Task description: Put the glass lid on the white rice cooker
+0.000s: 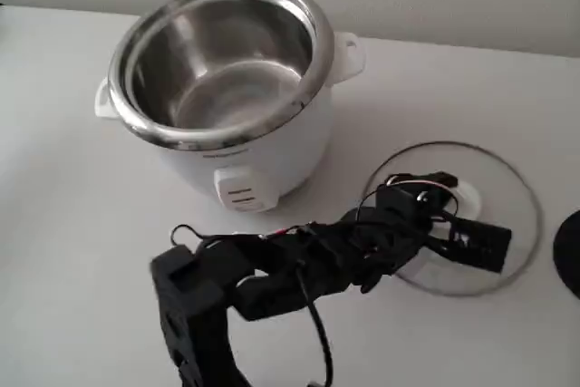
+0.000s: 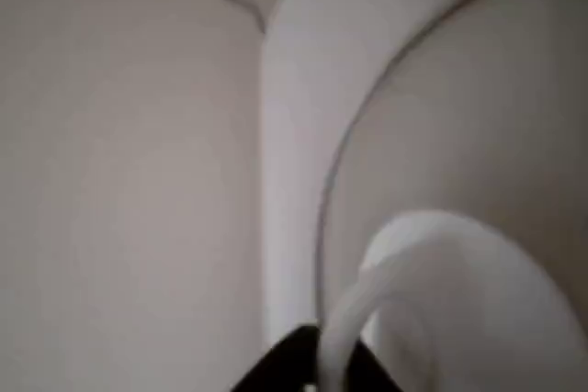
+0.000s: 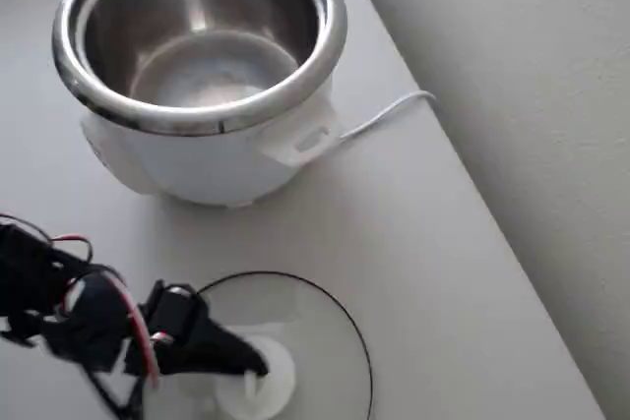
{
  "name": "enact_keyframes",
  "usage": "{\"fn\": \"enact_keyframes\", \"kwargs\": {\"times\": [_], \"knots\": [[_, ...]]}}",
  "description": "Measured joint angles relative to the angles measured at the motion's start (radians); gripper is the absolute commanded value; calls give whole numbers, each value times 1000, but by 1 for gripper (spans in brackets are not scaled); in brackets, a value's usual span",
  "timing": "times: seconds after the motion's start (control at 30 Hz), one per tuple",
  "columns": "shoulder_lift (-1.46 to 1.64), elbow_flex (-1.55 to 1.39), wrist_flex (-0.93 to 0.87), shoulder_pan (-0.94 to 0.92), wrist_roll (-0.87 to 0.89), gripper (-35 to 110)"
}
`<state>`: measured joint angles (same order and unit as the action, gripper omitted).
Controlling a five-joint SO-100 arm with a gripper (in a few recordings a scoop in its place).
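Glass lid (image 1: 471, 224) flat on the table (image 1: 82, 224), below the white rice cooker (image 1: 227, 97) in the fixed view, apart from it, with bare tabletop between. Cooker open, steel pot empty. Black pincer (image 3: 251, 366) directly over the lid's centre, tips sideways at the white knob (image 3: 258, 381); in the wrist view the knob (image 2: 441, 300) sits right against the dark fingertips (image 2: 294, 360), close and blurred. Whether the tips already clamp the knob or merely straddle it: cannot tell. Lid round, so no long axis to align; the knob the sole handhold. Key relation for the coming move, judged from here: cooker mouth higher than the lid and up-left of it in the fixed view, so lift first, then carry across and level over the rim.
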<state>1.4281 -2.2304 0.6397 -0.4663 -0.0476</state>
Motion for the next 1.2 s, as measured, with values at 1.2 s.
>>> {"fn": "enact_keyframes", "kwargs": {"times": [1.2], "knots": [[985, 224, -661, 594, -46, 0]]}}
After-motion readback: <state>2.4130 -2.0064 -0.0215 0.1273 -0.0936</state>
